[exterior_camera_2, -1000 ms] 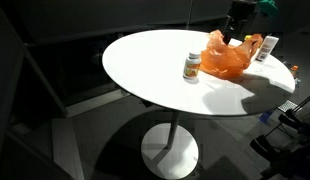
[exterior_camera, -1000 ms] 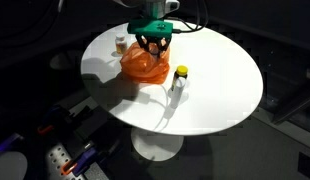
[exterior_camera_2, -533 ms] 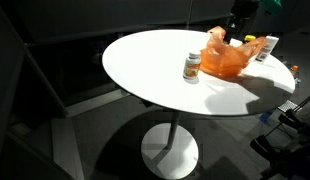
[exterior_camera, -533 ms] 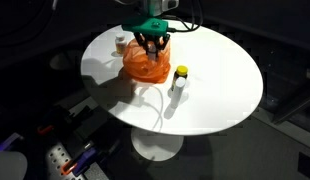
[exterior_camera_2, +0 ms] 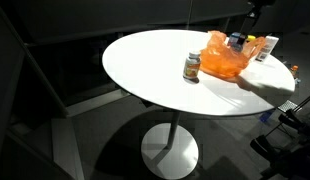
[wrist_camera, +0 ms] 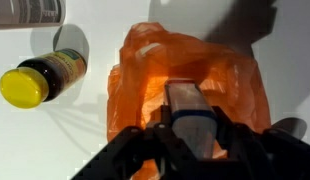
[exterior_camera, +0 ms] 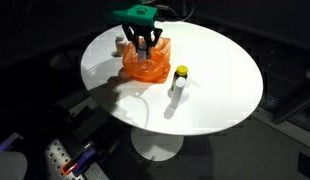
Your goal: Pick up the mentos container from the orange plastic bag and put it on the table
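The orange plastic bag (exterior_camera: pixel 147 66) lies on the round white table (exterior_camera: pixel 220 70); it also shows in the other exterior view (exterior_camera_2: pixel 225 62) and fills the wrist view (wrist_camera: pixel 150 75). My gripper (exterior_camera: pixel 145 46) hangs just above the bag. It is shut on the mentos container (wrist_camera: pixel 190 112), a pale grey tub with a blue band, which is raised out of the bag's opening. In an exterior view the container (exterior_camera_2: pixel 236 41) shows above the bag's top.
A yellow-capped bottle (exterior_camera: pixel 179 80) stands next to the bag, and lies at the left in the wrist view (wrist_camera: pixel 40 78). A small white bottle (exterior_camera: pixel 120 43) stands behind the bag. A white box (exterior_camera_2: pixel 268 47) stands near the table edge.
My gripper has closed on the container inside the bag and risen with it. The bag has stayed on the table.
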